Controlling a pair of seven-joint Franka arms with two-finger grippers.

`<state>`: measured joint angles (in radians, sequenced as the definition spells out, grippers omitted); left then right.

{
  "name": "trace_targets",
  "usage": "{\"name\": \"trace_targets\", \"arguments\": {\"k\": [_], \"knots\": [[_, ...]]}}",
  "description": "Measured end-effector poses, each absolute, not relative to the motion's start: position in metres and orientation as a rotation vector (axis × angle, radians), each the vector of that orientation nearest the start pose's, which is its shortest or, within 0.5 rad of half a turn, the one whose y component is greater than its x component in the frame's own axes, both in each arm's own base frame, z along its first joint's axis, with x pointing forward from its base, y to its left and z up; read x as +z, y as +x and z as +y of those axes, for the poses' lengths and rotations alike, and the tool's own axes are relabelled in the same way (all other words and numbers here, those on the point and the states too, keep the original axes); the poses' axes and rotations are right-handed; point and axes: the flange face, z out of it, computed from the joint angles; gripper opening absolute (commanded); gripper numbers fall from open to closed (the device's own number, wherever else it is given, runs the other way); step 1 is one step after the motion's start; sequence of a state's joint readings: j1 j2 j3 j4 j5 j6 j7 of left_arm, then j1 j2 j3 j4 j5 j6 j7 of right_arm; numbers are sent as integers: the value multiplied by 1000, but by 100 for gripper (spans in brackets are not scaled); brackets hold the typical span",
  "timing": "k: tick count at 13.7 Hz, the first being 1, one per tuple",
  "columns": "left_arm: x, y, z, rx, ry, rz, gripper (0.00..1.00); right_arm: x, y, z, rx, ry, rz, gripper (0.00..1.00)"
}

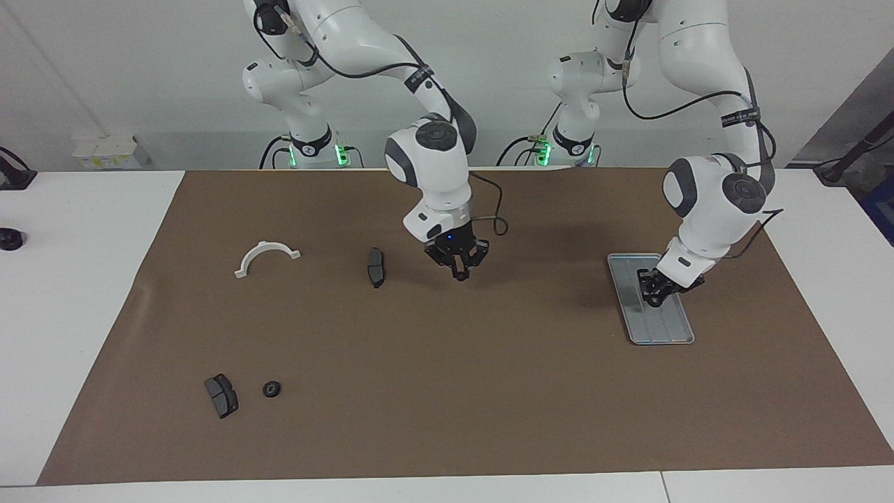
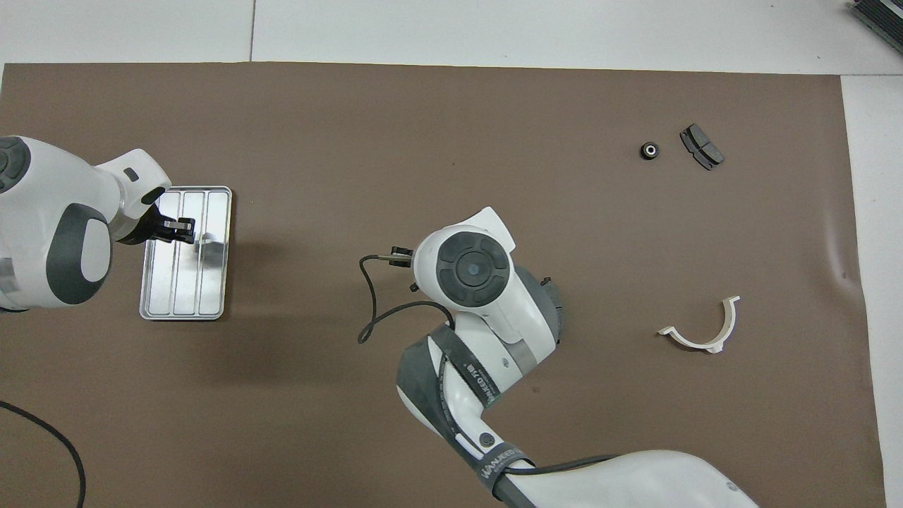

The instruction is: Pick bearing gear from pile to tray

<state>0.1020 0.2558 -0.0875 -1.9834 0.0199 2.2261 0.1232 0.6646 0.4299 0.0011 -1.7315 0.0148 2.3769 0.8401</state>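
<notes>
One black round gear (image 1: 272,388) (image 2: 649,150) lies on the brown mat toward the right arm's end, far from the robots, beside a dark grey brake pad (image 1: 221,395) (image 2: 701,146). A second pad (image 1: 376,266) lies nearer the robots and is hidden under the right arm in the overhead view. The white half-ring bracket (image 1: 267,255) (image 2: 705,331) lies by itself. The silver tray (image 1: 667,334) (image 2: 169,300) is at the left arm's end. My left gripper (image 1: 655,293) (image 2: 178,227) is low over the tray. My right gripper (image 1: 459,271) hangs over the bare mat at mid-table.
The brown mat (image 1: 447,391) covers most of the white table. A black cable (image 2: 370,296) loops off the right wrist. A small black object (image 1: 10,239) sits on the white table off the mat at the right arm's end.
</notes>
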Motion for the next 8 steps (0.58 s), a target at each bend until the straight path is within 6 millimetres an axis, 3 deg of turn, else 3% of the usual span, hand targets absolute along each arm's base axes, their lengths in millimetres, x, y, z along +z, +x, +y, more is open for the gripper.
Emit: {"name": "trace_targets", "arguments": {"k": [1,3,4,5,6,7,8], "knots": [[332,592,18,27,-3143,188,11,344,533,439,-225,-2971,270,0],[320,579,25,20,-3142,179,61,319,524,470,-219,-2991,241,0],[316,574,25,20,-3142,179,78,311,519,481,-219,-2999,222,0],[314,571,24,18,-3142,181,96,307,516,488,-223,-3006,201,7],[316,571,23,2,-3141,185,97,305,513,491,-225,-3010,187,29],[319,573,20,-19,-3140,192,97,304,509,495,-225,-3013,172,74],[324,576,16,-41,-3139,204,97,303,505,498,-224,-3015,160,100]]}}
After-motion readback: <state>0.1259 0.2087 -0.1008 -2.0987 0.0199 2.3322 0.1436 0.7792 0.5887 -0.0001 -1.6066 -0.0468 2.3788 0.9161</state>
